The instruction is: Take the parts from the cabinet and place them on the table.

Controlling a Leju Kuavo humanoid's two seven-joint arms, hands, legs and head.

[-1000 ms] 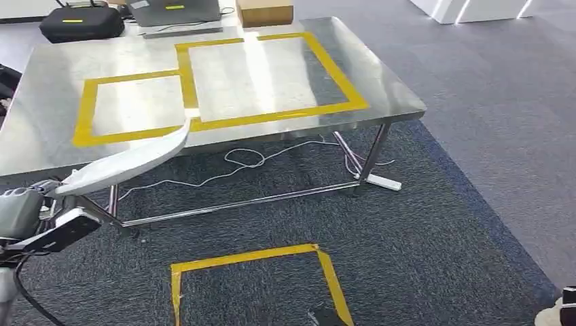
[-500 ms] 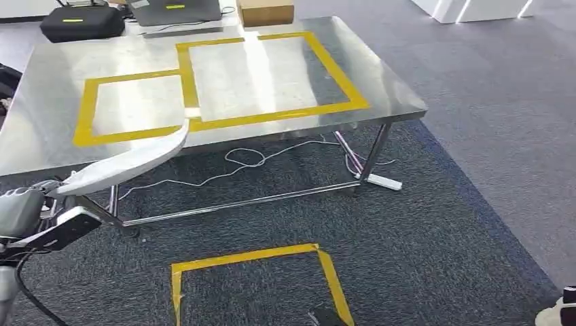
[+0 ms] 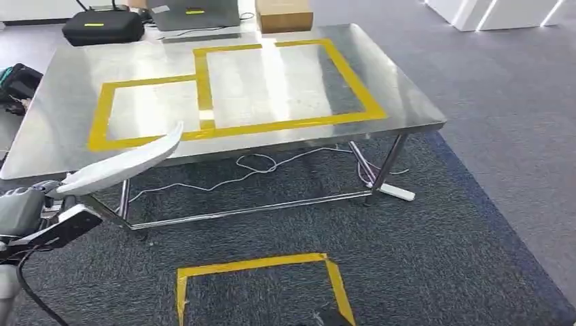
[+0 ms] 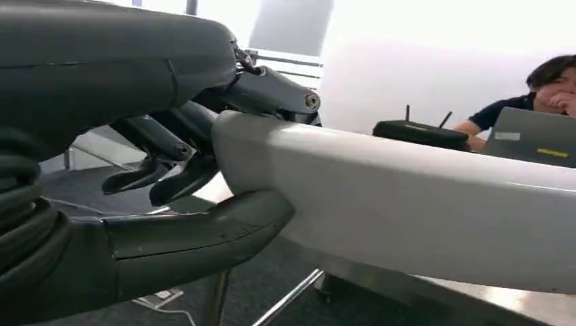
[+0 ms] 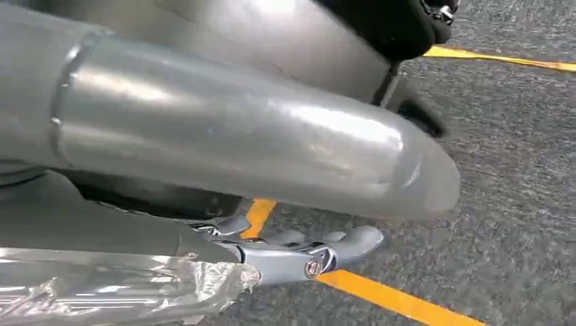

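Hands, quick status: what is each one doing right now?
Left hand: holding one end of the long white part.
Right hand: fingers partly in the wrist view, nothing seen in them; open or closed cannot be told.

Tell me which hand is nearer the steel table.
Left. The left hand, holding the white part, is just before the table edge. The right hand hangs low over the carpet.

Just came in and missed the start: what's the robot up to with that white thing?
The robot's left hand grips one end of a long white curved part, carrying it toward the steel table with yellow tape rectangles. The part is not yet set down; it juts out near the table's front edge.
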